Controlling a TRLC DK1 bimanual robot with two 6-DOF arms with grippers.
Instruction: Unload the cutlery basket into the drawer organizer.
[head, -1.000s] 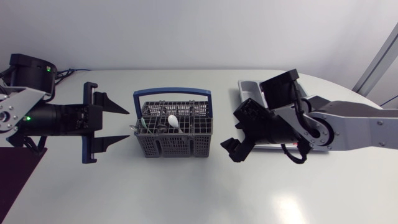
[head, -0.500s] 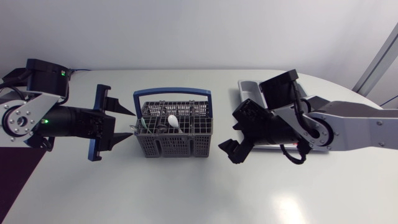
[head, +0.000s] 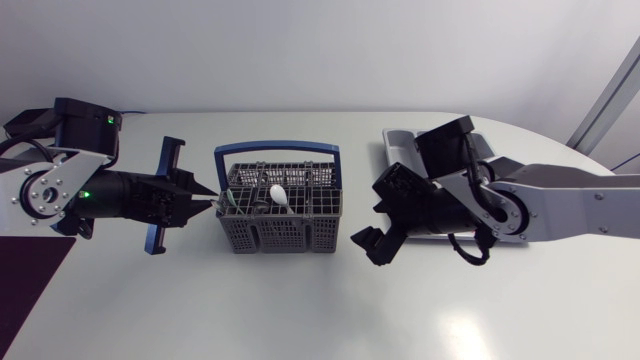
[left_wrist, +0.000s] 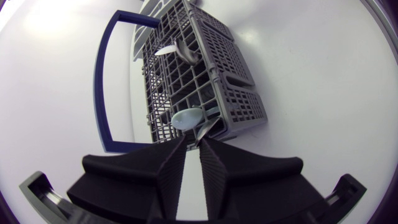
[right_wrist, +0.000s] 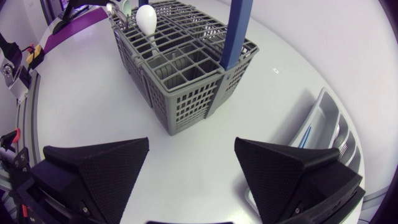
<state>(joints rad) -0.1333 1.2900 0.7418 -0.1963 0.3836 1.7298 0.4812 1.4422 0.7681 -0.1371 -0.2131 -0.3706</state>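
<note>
Mostly hidden drawer organizer (head: 398, 140) behind wide right claw (right_wrist: 192, 148); left claw (left_wrist: 193, 140) narrow, at cutlery basket (head: 256, 236).

The matte black left gripper (head: 206, 197) is brought up against the grey plastic cutlery basket (head: 283, 237), is rolled edgewise, and its fingers are drawn nearly together

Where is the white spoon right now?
In the head view, the white spoon stands bowl-up in the middle of the cutlery basket, left of the drawer organizer.
</note>
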